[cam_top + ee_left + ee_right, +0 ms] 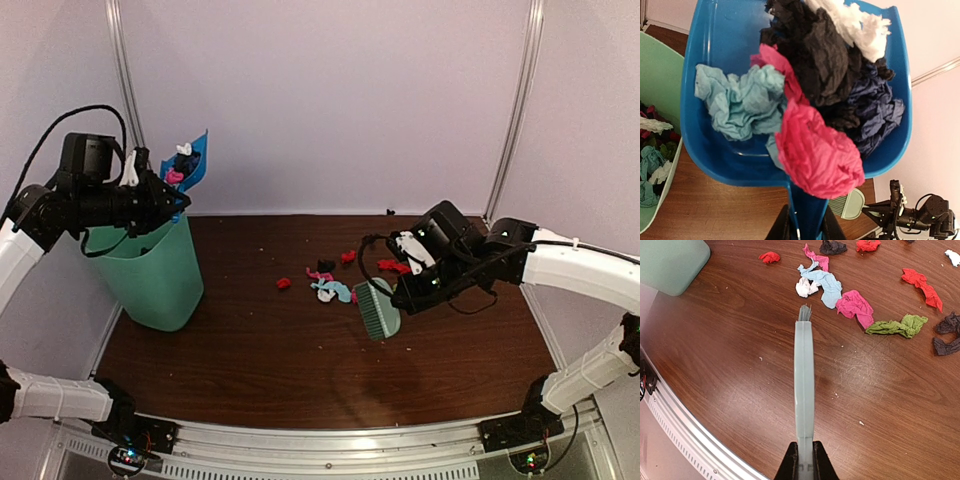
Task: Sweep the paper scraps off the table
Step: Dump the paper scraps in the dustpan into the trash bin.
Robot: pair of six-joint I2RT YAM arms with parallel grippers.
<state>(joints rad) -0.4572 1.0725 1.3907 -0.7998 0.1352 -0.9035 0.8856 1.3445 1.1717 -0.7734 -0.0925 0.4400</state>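
My left gripper (165, 205) is shut on the handle of the blue dustpan (187, 165), raised and tilted above the mint-green bin (155, 268). The dustpan (720, 60) holds pink, cyan, black, navy and white paper scraps (815, 150). My right gripper (412, 290) is shut on the pale green hand brush (377, 308), held just above the table (250, 360) near its middle. In the right wrist view the brush (804, 385) points at loose paper scraps (855, 305) in red, pink, cyan, white, green and black, lying beyond its tip. The same paper scraps (325, 285) lie behind the brush.
The bin (655, 125) has several scraps inside. The silver frame edge (685, 435) runs along the near side. A corner of the bin (670, 262) shows at the far left of the right wrist view.
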